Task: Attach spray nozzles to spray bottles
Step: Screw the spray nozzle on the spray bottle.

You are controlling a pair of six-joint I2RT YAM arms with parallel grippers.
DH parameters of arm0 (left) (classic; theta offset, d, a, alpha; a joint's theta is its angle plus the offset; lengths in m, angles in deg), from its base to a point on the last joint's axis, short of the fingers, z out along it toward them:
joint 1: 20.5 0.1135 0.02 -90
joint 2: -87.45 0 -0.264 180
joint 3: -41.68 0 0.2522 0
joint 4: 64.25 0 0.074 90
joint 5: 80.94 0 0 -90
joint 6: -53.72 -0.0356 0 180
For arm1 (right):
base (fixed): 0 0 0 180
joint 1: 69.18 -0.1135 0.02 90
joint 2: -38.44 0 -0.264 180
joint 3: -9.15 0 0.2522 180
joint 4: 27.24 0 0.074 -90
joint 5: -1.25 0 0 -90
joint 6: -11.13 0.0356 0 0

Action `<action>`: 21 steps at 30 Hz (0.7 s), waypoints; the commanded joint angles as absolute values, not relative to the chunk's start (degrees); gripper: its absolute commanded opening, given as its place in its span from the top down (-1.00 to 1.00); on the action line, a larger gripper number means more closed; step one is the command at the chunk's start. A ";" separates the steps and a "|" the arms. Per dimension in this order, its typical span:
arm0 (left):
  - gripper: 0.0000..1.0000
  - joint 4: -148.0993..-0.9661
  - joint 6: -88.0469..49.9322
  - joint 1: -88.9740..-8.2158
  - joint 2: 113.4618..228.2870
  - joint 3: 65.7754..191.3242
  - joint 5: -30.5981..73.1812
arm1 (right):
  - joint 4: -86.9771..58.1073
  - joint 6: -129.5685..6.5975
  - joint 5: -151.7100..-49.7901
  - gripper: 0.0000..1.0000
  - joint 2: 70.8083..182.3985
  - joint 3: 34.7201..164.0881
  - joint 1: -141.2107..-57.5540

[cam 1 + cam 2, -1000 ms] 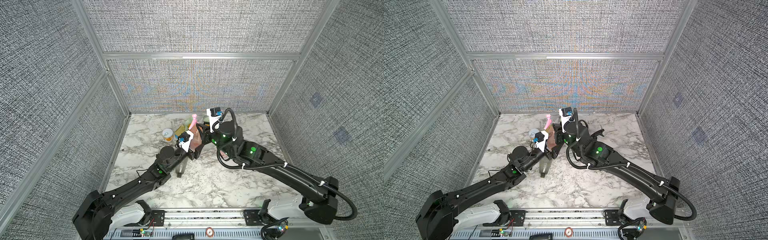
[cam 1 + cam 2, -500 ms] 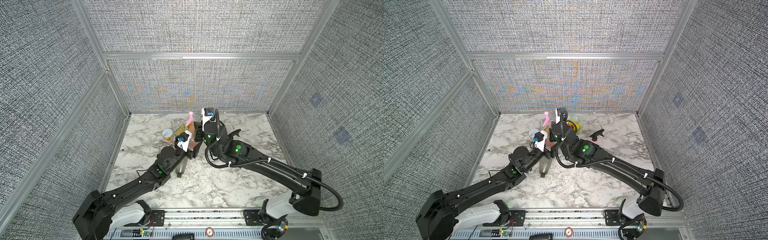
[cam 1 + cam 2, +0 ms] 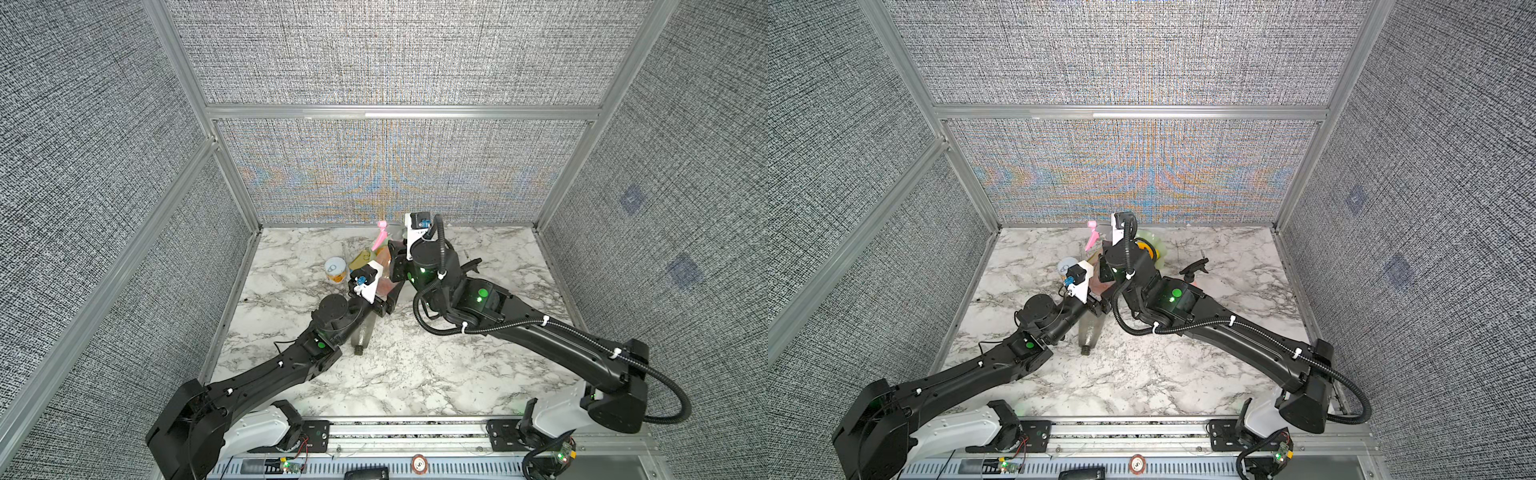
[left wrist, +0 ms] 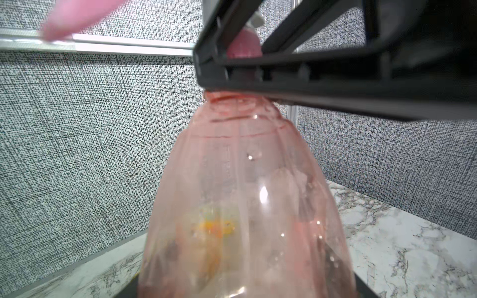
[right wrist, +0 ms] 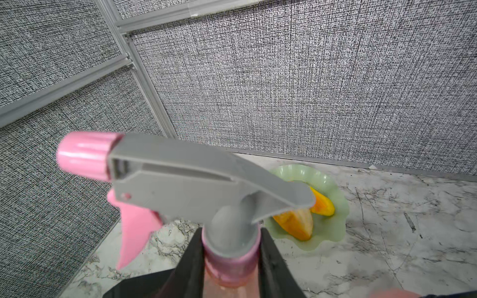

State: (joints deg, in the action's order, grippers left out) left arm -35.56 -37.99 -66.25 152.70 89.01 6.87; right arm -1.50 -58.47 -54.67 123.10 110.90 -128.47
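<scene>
right jaws: clamped on pink collar of grey-and-pink nozzle (image 5: 180, 180) | left jaws: gripping lower body of pink bottle (image 4: 245, 206) | nozzle: sits on that bottle's neck, between both arms, toward back of table (image 3: 415, 374) | grey bottle (image 3: 1090, 332): lying beside left arm | black nozzle (image 3: 1194, 266): on another pink bottle, apart

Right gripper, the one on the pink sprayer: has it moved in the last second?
Yes. In a top view, the right gripper, clamped on the grey-and-pink nozzle, has shifted toward the tin can, uncovering the black nozzle.
</scene>
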 commanded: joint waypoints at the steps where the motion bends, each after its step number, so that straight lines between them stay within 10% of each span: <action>1: -0.38 -28.27 -40.85 -66.77 152.47 88.93 15.33 | -0.74 -59.68 -58.15 0.45 121.59 110.80 -128.86; 21: -0.38 -24.89 -35.95 -66.39 151.99 87.61 13.59 | 0.13 -63.48 -62.56 0.04 117.54 110.57 -131.19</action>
